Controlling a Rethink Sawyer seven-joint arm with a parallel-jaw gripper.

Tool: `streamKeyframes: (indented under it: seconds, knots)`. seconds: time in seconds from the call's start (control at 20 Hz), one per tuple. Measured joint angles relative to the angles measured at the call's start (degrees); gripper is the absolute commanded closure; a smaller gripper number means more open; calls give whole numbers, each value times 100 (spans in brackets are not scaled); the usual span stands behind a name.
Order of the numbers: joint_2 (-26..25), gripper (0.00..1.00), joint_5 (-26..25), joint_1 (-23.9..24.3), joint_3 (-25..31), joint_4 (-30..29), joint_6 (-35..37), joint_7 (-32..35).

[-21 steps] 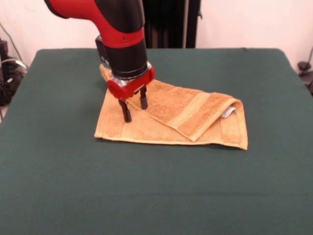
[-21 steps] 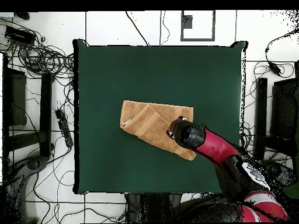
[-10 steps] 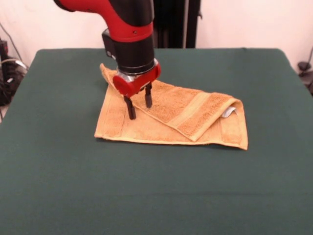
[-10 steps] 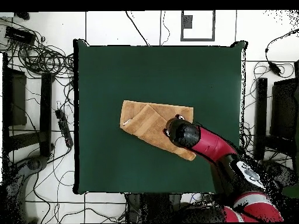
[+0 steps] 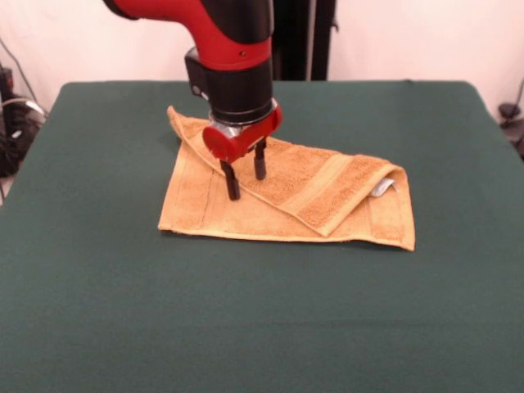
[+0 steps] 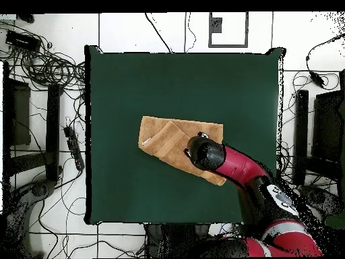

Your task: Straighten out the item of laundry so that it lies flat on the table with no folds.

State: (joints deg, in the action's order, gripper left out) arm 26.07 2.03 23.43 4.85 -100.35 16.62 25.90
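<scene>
The gripper (image 5: 246, 180) hangs with its two dark fingers (image 5: 232, 182) spread apart and nothing between them, their tips just above or touching the diagonal folded edge of the towel (image 5: 327, 196). The towel lies near the middle of the green table (image 5: 262, 319), one corner folded over in a slanting flap, a white tag (image 5: 382, 187) showing under the flap's end.

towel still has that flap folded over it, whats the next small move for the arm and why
Probably lower the open gripper onto the folded flap's edge and pinch it: the towel still lies doubled diagonally on the table, and the jaws hang spread above that edge.
</scene>
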Motion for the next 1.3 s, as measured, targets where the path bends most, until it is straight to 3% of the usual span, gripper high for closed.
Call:
streamKeyframes:
  seconds: [1.2, 1.25, 1.3]
  knots:
    - [-296, 0, 322, -437, -503, 406, 465, 0]
    - [-309, 100, 333, -467, -533, 446, 499, 0]
    - [-312, 100, 333, -470, -536, 452, 505, 0]
